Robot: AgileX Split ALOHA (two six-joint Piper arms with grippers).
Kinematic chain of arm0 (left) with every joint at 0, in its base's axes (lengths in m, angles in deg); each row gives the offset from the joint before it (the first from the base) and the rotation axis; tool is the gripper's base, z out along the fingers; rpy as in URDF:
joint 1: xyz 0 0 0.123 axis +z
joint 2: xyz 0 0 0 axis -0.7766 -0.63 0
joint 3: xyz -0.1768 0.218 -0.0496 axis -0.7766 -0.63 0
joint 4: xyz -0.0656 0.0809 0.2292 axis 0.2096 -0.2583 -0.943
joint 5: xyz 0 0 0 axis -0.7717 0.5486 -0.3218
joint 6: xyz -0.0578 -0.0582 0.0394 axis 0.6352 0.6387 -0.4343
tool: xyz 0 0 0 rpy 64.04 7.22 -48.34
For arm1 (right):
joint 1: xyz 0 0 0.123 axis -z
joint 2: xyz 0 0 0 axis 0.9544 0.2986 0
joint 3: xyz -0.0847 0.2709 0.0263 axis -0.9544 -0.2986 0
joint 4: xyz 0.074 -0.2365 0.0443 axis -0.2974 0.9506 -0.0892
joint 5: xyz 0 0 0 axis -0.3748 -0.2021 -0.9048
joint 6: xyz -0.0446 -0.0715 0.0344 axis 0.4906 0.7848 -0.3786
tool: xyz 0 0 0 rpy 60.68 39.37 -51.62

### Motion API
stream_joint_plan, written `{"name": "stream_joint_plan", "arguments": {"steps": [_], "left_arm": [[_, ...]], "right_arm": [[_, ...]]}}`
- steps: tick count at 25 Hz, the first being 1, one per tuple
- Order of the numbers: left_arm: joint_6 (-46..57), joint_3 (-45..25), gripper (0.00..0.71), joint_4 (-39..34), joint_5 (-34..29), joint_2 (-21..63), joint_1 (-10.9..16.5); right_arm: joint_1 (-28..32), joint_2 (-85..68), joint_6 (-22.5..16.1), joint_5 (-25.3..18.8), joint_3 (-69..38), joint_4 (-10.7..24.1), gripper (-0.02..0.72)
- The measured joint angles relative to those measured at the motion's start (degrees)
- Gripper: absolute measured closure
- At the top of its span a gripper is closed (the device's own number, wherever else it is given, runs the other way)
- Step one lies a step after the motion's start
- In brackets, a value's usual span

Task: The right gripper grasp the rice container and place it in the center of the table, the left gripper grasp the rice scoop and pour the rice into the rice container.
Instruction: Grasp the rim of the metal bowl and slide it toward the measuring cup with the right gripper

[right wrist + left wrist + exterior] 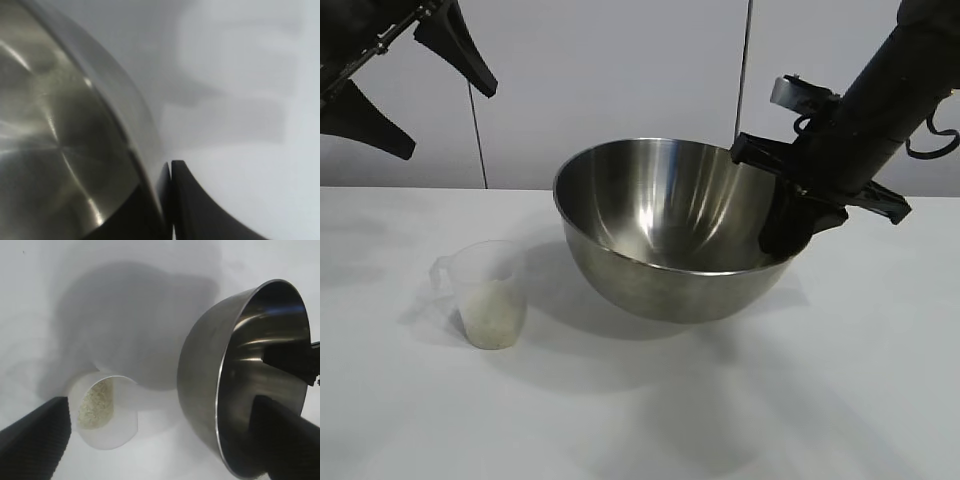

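The rice container (665, 225), a large shiny steel bowl, is held above the table and tilts its opening toward the exterior camera. My right gripper (782, 243) is shut on its right rim, one black finger showing inside the bowl. In the right wrist view the right gripper (171, 166) has its fingers pressed together right at the rice container (60, 125). The rice scoop (490, 293), a clear plastic cup with rice (492, 315) in it, stands to the bowl's left. My left gripper (410, 85) hangs wide open high above it. The left wrist view shows the left gripper (160, 402), the rice scoop (102, 412), the rice (95, 405) and the rice container (210, 380).
The white table (820, 400) stretches bare in front of the bowl and the cup. A pale wall with vertical seams (748, 60) rises behind the table. The right arm (880, 90) slants down from the upper right.
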Motion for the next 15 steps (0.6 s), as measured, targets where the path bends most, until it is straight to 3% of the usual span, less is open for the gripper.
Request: {"name": "stream_joint_plan", "arguments": {"steps": [7, 11, 13, 15], "left_arm": [[0.0, 0.0, 0.016, 0.0, 0.0, 0.0, 0.0], [0.0, 0.0, 0.016, 0.0, 0.0, 0.0, 0.0], [0.0, 0.0, 0.016, 0.0, 0.0, 0.0, 0.0], [0.0, 0.0, 0.016, 0.0, 0.0, 0.0, 0.0]], "right_arm": [[-0.2, 1.3, -3.7, 1.1, 0.0, 5.9, 0.692], [-0.2, 1.3, -3.9, 1.2, 0.0, 6.4, 0.680], [-0.2, 1.3, -3.9, 1.2, 0.1, 6.1, 0.633], [-0.2, 1.3, -3.9, 1.2, 0.1, 5.8, 0.538]]}}
